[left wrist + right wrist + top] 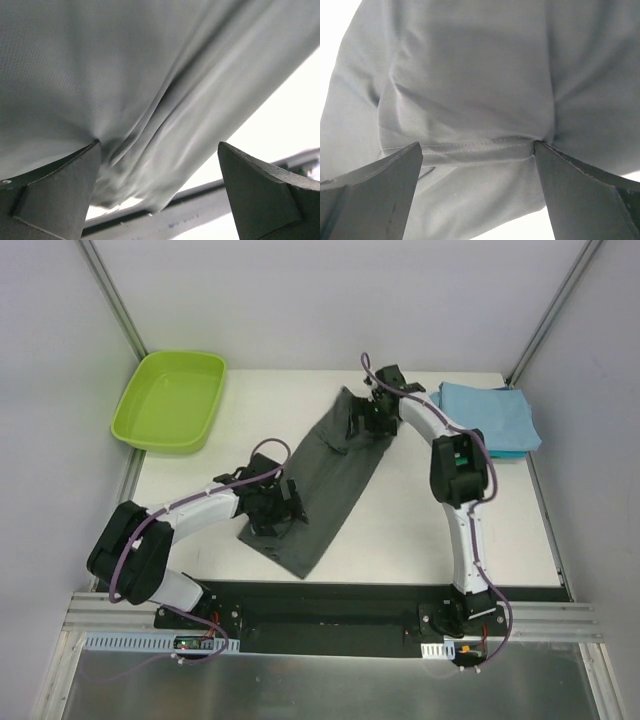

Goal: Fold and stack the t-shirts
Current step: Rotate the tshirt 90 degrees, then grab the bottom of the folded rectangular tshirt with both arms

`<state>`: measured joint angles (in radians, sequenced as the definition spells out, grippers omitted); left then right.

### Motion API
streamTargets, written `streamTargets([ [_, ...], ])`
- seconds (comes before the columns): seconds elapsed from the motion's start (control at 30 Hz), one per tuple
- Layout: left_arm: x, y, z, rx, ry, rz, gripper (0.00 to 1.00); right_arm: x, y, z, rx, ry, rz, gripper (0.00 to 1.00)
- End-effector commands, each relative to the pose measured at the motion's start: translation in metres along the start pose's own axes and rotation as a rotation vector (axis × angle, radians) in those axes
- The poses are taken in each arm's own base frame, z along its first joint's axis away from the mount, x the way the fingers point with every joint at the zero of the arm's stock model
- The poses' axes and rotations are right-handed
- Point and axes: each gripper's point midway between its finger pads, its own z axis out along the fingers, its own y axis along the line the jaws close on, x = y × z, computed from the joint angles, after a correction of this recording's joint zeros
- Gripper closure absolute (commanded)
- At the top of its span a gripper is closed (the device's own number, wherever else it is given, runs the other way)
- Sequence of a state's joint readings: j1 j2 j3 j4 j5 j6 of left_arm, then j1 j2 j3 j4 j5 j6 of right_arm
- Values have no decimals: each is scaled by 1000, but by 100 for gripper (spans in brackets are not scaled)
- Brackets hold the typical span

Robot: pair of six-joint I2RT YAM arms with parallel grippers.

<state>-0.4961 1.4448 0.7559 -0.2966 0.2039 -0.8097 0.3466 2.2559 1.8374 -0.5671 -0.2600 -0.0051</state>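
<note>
From above, we see the grey shirt point(335, 475) lying as a long, narrow band that slants from the far middle of the worktop point(440, 540) toward its near edge, left of centre. The folded blue shirts point(495, 415) sit at the far right corner. The left arm reaches low across to set the left gripper point(275, 505) on the band's near end. The right arm bends far forward, with the right gripper point(366, 420) on the far end.

In the left wrist view, the jaws stand wide apart and clamp nothing, with cloth rucked against one finger point(55, 195).

In the right wrist view, the jaws are likewise wide, and a stitched hem point(475, 150) spans between them.

We judge the cloth light, limp and prone to slide, so doubled edges and corners are the places to pinch.
</note>
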Motion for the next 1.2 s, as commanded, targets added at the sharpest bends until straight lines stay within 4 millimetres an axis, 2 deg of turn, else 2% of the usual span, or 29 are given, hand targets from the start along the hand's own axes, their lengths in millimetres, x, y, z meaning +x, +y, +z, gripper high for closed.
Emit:
streamTargets([
  [0.0, 20, -48, -20, 146, 32, 3, 1, -23, 18, 5, -107, 128, -211, 4],
  [0.07, 12, -59, -33, 188, -14, 31, 1, -46, 27, 1, -117, 29, -241, 4],
  [0.13, 8, -67, -46, 225, -51, 61, 1, -65, 36, -14, -130, -82, -259, 4],
  [0.17, 7, -66, -50, 232, -67, 72, 1, -68, 40, -19, -137, -122, -271, 4],
  [0.27, 6, -56, -54, 215, -108, 97, 1, -82, 54, -48, -127, -239, -353, 4],
  [0.37, 10, -39, -51, 151, -110, 104, 1, -93, 57, -79, -40, -290, -419, 4],
  [0.43, 11, -24, -51, 92, -115, 107, 1, -93, 60, -97, -7, -299, -445, 4],
  [0.5, 11, -11, -52, 50, -131, 111, 1, -82, 60, -110, 30, -286, -485, 4],
  [0.6, 7, 12, -46, -17, -166, 87, 1, -49, 64, -118, 70, -245, -551, 4],
  [0.67, 6, 26, -42, -41, -149, 50, 1, -12, 77, -120, 63, -199, -645, 4],
  [0.8, 7, 49, -37, -69, -132, -1, 1, 74, 106, -121, 54, -161, -850, 3],
  [0.9, 17, 55, -33, -64, -98, -10, 5, 131, 120, -116, 26, -153, -850, 1],
  [1.0, 23, 66, -27, -92, -84, -10, 13, 186, 137, -107, -6, -87, -854, 7],
  [1.13, 28, 71, -20, -105, -52, -8, 23, 240, 158, -100, -4, -37, -942, 10],
  [1.17, 30, 69, -18, -93, -42, -8, 26, 250, 161, -97, -16, -21, -956, 14],
])
